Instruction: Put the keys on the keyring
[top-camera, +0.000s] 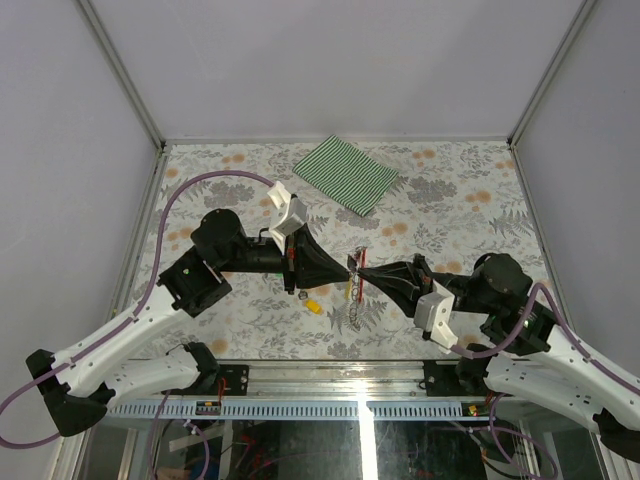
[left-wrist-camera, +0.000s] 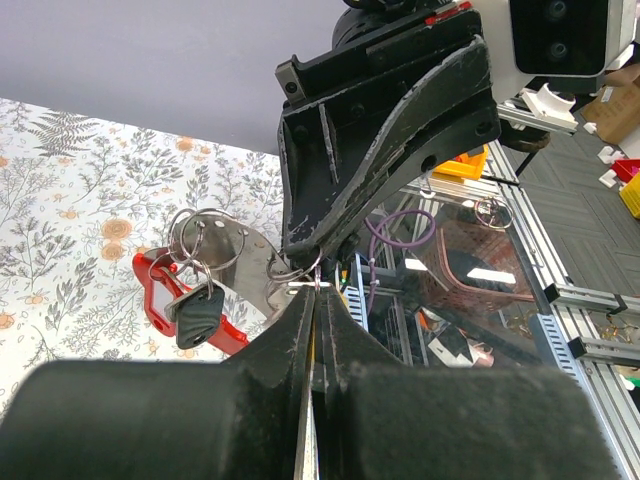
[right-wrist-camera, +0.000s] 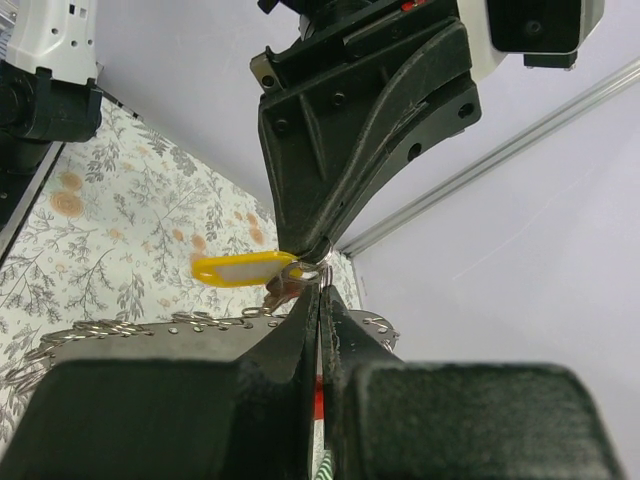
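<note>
My two grippers meet tip to tip above the middle of the table. The left gripper is shut, with a sliver of yellow between its fingers and a thin silver ring at its tip. One of the keys, with a yellow head, hangs at that tip in the right wrist view. The right gripper is shut, with red showing between its fingers. The red keyring dangles with silver rings and a dark piece. A short chain hangs below. Another yellow key lies on the table.
A green striped cloth lies at the back of the flowered table. Grey walls close in the left, right and back sides. A metal rail runs along the near edge between the arm bases.
</note>
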